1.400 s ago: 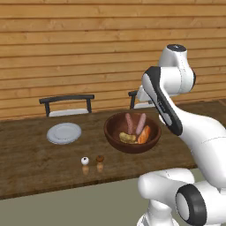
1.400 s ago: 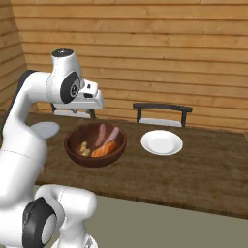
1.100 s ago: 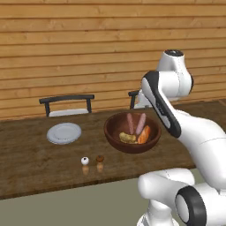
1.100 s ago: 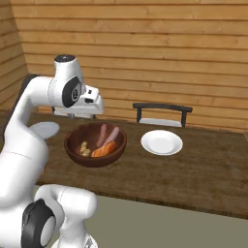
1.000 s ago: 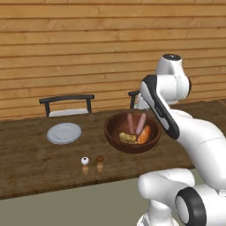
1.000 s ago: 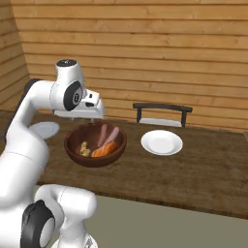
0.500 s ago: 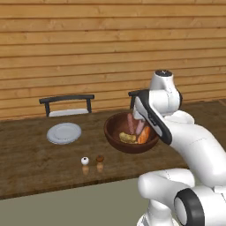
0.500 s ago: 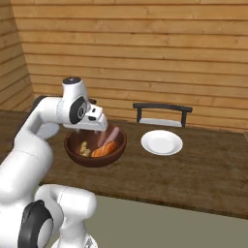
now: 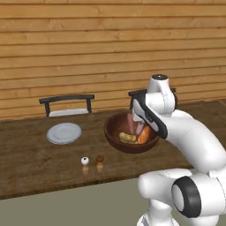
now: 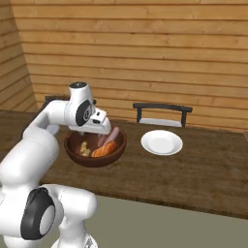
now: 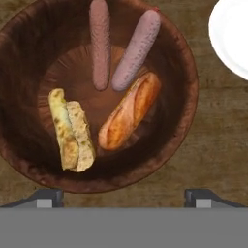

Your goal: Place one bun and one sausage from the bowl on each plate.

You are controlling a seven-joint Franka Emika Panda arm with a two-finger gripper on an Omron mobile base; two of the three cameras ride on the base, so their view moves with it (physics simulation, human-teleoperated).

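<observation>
While both plates wait bare, the gripper (image 11: 124, 196) hangs wide open over the bowl (image 11: 186, 104), ready to pick the orange bun (image 11: 130, 110).

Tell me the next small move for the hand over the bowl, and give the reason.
Probably lower the open hand straight into the bowl onto the orange bun. All four items are in the bowl, both plates are bare, the hand holds nothing, and this bun lies nearest its centre line, apart from the yellowish bun though close to one sausage.
</observation>
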